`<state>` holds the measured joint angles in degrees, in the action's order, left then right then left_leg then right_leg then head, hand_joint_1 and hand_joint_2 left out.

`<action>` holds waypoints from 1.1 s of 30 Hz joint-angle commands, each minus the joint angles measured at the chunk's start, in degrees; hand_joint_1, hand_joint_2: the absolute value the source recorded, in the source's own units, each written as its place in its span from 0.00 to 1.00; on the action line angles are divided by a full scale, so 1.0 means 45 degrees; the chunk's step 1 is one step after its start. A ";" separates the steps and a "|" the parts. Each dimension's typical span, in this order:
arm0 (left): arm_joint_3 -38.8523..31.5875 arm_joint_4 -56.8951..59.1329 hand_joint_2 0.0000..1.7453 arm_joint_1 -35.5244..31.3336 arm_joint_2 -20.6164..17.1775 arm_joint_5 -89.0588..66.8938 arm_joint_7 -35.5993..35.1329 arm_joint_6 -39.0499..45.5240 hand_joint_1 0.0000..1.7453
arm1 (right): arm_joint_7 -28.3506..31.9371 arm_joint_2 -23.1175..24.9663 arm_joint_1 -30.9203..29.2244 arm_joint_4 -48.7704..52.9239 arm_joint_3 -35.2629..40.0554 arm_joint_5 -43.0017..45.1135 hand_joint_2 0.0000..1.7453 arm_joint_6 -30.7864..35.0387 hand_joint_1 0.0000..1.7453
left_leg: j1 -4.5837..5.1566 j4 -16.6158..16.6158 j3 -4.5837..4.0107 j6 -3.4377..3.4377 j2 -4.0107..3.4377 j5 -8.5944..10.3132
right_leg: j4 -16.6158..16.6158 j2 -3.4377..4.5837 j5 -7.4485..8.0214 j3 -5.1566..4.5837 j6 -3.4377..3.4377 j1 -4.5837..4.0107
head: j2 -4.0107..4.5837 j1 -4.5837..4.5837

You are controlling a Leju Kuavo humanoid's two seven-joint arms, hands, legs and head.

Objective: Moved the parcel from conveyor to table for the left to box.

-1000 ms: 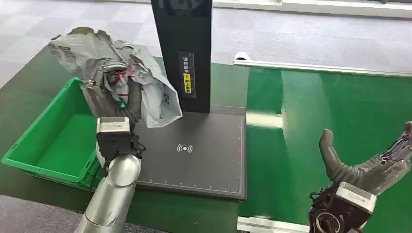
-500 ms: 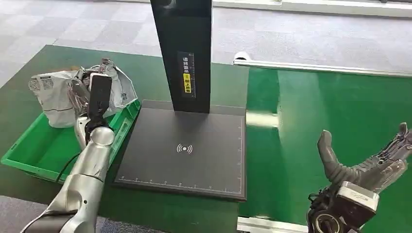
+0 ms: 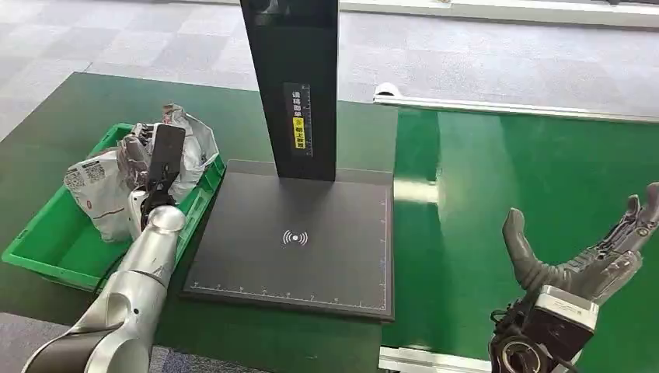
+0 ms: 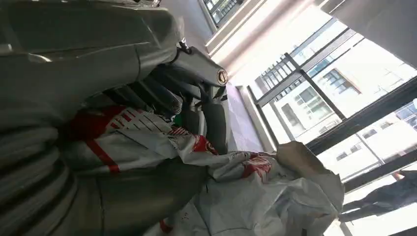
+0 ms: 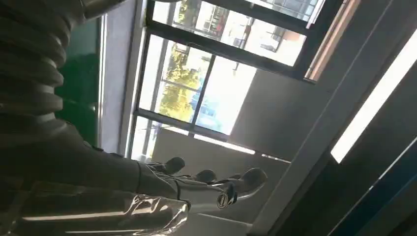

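From my feed: grey carpet-tile floor [image 3: 482, 54] out back, big dark-framed windows [image 5: 206, 83] letting in bright daylight, long white ceiling light strip [image 5: 373, 103].

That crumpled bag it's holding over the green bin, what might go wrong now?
Two things, I'd guess. The left hand grips the grey parcel over the green crate, and the wrist view shows loose plastic bunched among the fingers, so it might cling when the hand lets go. Part of the parcel also bulges near the crate's rim beside the black scanner pad, so it could settle half on the edge rather than fully inside.
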<state>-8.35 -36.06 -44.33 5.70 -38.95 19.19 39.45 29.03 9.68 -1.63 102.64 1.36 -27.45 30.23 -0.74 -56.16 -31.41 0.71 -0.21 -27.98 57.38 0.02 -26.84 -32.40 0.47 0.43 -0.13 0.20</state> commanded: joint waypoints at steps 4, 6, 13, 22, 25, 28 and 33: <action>-0.0843 0.0488 1.00 -0.0465 0.0047 0.0286 0.0452 0.0122 0.00 | -0.0138 -0.0234 -0.0209 -0.0950 0.0214 0.0050 1.00 0.0186 0.00 | -0.0002 0.0003 -0.0003 -0.0007 -0.0004 0.0005 | -0.0009 0.0005 0.0009 0.0001 0.0000 -0.0003 | 0.0000 0.0005; -0.1356 -0.0112 1.00 -0.0298 0.0255 0.0636 0.1215 0.0122 0.00 | -0.0162 -0.0278 -0.0196 -0.1036 0.0285 0.0080 1.00 0.0266 0.00 | -0.0001 0.0005 -0.0003 -0.0009 -0.0006 0.0006 | -0.0010 0.0007 0.0011 0.0000 0.0000 -0.0003 | 0.0000 0.0005; -0.0656 -0.2592 1.00 0.0511 0.0725 0.4753 0.1293 -0.2893 0.00 | -0.0282 -0.0132 0.0248 -0.0778 0.0218 -0.0079 1.00 0.0454 0.00 | 0.0000 0.0007 -0.0007 -0.0010 0.0018 0.0009 | -0.0014 -0.0016 0.0007 0.0002 -0.0001 -0.0002 | 0.0000 0.0005; 0.2005 -0.7686 1.00 0.3698 0.0735 0.4671 0.3460 -0.1226 0.00 | -0.0732 0.0461 0.0007 -0.0983 0.0309 -0.0315 1.00 -0.0223 0.00 | 0.0010 0.0024 0.0012 -0.0011 -0.0046 0.0000 | -0.0021 0.0040 0.0012 -0.0001 0.0001 0.0009 | 0.0000 0.0000; 0.2832 -1.0807 1.00 0.6141 0.1305 0.1402 0.4624 0.0122 0.00 | -0.0794 0.0529 0.0143 -0.1120 0.0491 -0.0381 1.00 -0.0442 0.00 | 0.0007 0.0023 0.0012 -0.0006 -0.0045 -0.0008 | -0.0019 0.0038 0.0006 0.0001 -0.0001 0.0006 | 0.0000 0.0005; 0.5925 -1.2906 1.00 0.9177 0.0651 0.2480 0.3810 -0.0415 0.00 | -0.0691 0.0219 0.0466 -0.1424 0.1135 0.0225 1.00 -0.1026 0.00 | 0.0015 0.0052 0.0050 -0.0010 -0.0051 -0.0018 | -0.0046 0.0044 -0.0002 0.0031 0.0002 0.0013 | 0.0000 0.0010; 0.7695 -1.0082 1.00 1.1437 0.0454 0.6566 0.4009 -0.0636 0.00 | 0.0114 0.0649 0.0297 -0.5021 0.3449 0.2367 1.00 -0.2760 0.00 | 0.0020 0.0119 0.0141 -0.0008 -0.0136 -0.0052 | -0.0107 0.0130 -0.0005 0.0098 -0.0001 0.0019 | 0.0000 0.0005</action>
<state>8.29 -81.91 -13.12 10.60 -27.03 36.30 38.47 25.88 11.41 0.37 99.77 4.53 -25.70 24.45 -0.71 -56.12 -31.42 0.72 -0.38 -28.25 57.35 0.10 -27.00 -32.42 0.44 0.46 -0.13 0.22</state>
